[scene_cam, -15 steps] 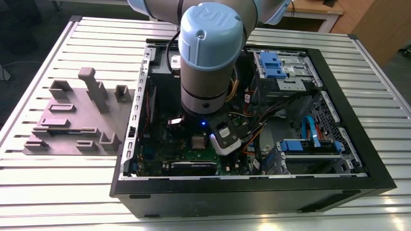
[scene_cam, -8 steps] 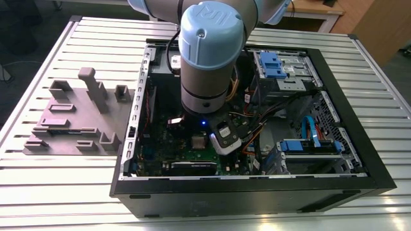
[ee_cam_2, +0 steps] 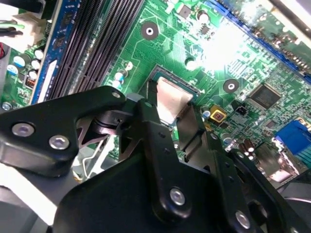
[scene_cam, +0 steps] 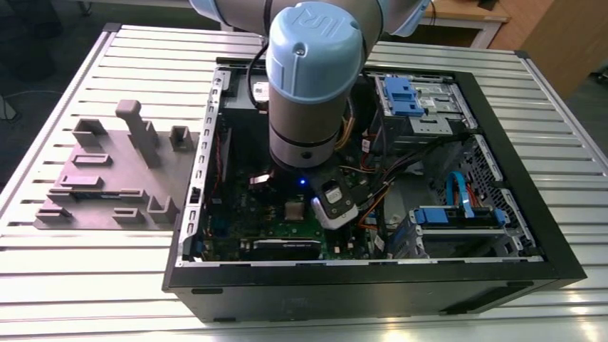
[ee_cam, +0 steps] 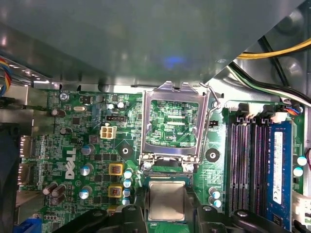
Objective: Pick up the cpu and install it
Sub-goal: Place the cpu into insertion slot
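cpu look: small flat square chip [ee_cam: 166,201] with a dull silvery-grey metal top and a thin pale edge; in the second wrist view its face is washed out to near white by glare.
cpu place: at the socket on the green motherboard [ee_cam: 82,145], just beside the hinged metal load frame [ee_cam: 175,121], which stands flipped open. The long black memory slots [ee_cam: 248,165] lie to one side, near but apart. Whether the chip is fully seated or held just above the socket cannot be told.
end effector: [ee_cam_2: 172,104] the black fingers [ee_cam_2: 153,126] are drawn in narrowly, one on each of two opposite edges of the cpu, pinching it between them. They touch nothing else that shows.
arm: the grey and pale-blue arm [scene_cam: 309,78] reaches straight down into the open computer case [scene_cam: 380,292].
setting: the case lies on its side on a slatted metal table [scene_cam: 95,271]; a grey parts fixture [scene_cam: 105,178] sits just beside the case, on the exterior view's left.
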Robot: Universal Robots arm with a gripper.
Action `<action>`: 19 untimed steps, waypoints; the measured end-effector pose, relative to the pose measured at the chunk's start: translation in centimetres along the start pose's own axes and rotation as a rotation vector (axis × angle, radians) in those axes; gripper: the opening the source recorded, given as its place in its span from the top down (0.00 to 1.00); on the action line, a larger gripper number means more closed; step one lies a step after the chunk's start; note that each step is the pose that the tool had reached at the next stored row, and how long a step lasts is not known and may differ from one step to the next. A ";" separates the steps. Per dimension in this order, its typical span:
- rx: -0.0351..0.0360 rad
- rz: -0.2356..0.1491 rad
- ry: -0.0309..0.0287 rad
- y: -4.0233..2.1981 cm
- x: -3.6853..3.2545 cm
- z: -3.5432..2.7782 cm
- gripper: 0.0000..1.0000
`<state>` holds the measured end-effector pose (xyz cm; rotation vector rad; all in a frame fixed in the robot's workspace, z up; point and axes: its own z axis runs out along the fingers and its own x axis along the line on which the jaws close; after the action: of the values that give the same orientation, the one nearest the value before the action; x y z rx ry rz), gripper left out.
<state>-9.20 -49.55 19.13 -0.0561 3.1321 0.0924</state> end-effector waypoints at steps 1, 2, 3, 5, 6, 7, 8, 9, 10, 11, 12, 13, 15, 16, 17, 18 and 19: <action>-0.0003 0.000 0.0003 0.00 -0.02 0.00 0.59; -0.0003 0.001 0.0003 0.00 -0.03 0.00 0.59; -0.0004 0.001 0.0004 0.00 -0.03 0.00 0.59; -0.0004 0.001 0.0003 0.00 -0.04 0.01 0.59; -0.0004 0.001 0.0003 0.00 -0.04 0.01 0.59; -0.0004 0.001 0.0003 0.00 -0.04 0.01 0.59; -0.0004 0.001 0.0003 0.00 -0.04 0.01 0.59; -0.0004 0.001 0.0003 0.00 -0.04 0.01 0.59; -0.0004 0.001 0.0003 0.00 -0.04 0.01 0.59; -0.0003 0.001 0.0003 0.00 -0.04 0.01 0.59; -0.0006 0.001 0.0001 0.01 -0.05 0.02 0.59; -0.0009 0.001 -0.0001 0.01 -0.05 0.06 0.58; -0.0006 0.001 0.0002 0.00 -0.05 0.10 0.51; -0.0003 0.001 0.0003 -0.01 -0.05 0.12 0.51; -0.0002 0.001 0.0004 -0.01 -0.04 0.13 0.51; -0.0002 0.001 0.0004 -0.01 -0.04 0.14 0.51; -0.0002 0.001 0.0004 -0.01 -0.04 0.13 0.51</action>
<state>-9.16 -49.54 19.01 -0.0547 3.1326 0.0926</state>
